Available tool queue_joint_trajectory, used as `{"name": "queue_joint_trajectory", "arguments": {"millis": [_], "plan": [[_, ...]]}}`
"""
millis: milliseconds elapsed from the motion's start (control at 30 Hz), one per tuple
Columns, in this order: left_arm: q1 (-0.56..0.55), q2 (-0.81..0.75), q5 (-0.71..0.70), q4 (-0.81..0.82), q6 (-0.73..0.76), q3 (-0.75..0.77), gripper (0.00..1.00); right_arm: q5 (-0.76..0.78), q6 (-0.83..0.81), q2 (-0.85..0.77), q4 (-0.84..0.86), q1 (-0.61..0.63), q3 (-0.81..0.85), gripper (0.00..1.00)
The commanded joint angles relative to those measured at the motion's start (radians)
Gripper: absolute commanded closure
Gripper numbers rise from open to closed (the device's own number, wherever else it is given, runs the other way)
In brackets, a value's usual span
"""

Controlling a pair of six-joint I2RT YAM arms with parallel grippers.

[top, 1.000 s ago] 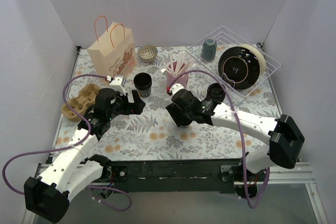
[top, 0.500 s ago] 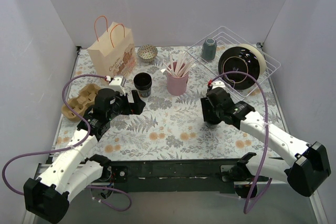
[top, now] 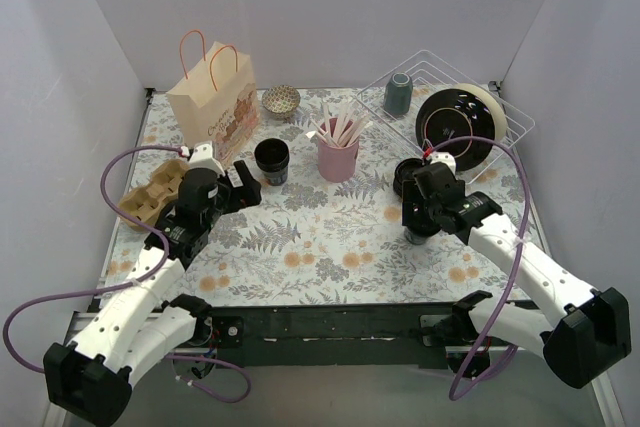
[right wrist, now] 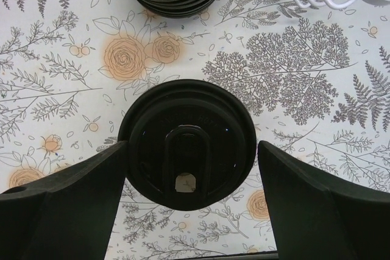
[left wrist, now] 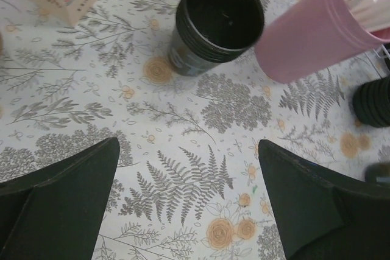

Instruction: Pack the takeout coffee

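Observation:
A glossy black round lid (right wrist: 186,144) lies between the wide-apart fingers of my right gripper (right wrist: 192,144). A pale patch shows through its sip hole. A cup shows under it in the top view, so this is a lidded cup. In the top view the right gripper (top: 418,232) hangs low, just in front of a stack of black lids (top: 408,175). The lidless black cup (top: 271,160) stands left of centre and also shows in the left wrist view (left wrist: 216,19). My left gripper (top: 243,187) is open and empty, just in front of that cup.
A paper bag (top: 212,102) stands at the back left, with a cardboard cup carrier (top: 150,192) in front of it. A pink cup of stirrers (top: 338,152) is at centre and a small bowl (top: 281,100) behind it. A wire rack (top: 500,107) at back right holds a grey-blue tumbler (top: 398,94) and a black plate.
My right arm swung from the table's middle to the right and now hangs over the lidded cup beside the lid stack. My left gripper shifted slightly left.

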Motion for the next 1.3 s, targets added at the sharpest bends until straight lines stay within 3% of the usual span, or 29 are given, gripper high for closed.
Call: {"name": "queue_joint_trajectory", "arguments": {"millis": [0,167,333,500,767,1067,1267], "plan": [[0.002,0.008,-0.209,-0.076,-0.069,0.086,0.02,-0.006,-0.014,-0.033,-0.043,-0.003,0.063,0.05],[0.004,0.025,-0.320,-0.094,-0.103,0.138,0.04,-0.034,-0.056,-0.024,-0.058,-0.003,0.119,0.01],[0.004,0.119,-0.515,-0.171,-0.271,0.362,0.13,-0.099,-0.103,-0.065,-0.057,-0.003,0.157,0.01],[0.027,0.388,-0.655,-0.276,-0.314,0.627,0.19,-0.187,-0.157,-0.105,-0.037,-0.002,0.202,0.01],[0.145,0.634,-0.643,-0.327,-0.417,0.920,0.24,-0.323,-0.217,-0.141,0.012,-0.002,0.194,0.04],[0.240,0.738,-0.566,-0.274,-0.417,0.924,0.28,-0.340,-0.250,-0.161,0.051,-0.003,0.149,0.04],[0.251,0.739,-0.551,-0.240,-0.396,0.886,0.49,-0.343,-0.253,-0.156,0.062,-0.003,0.156,0.04]]}}
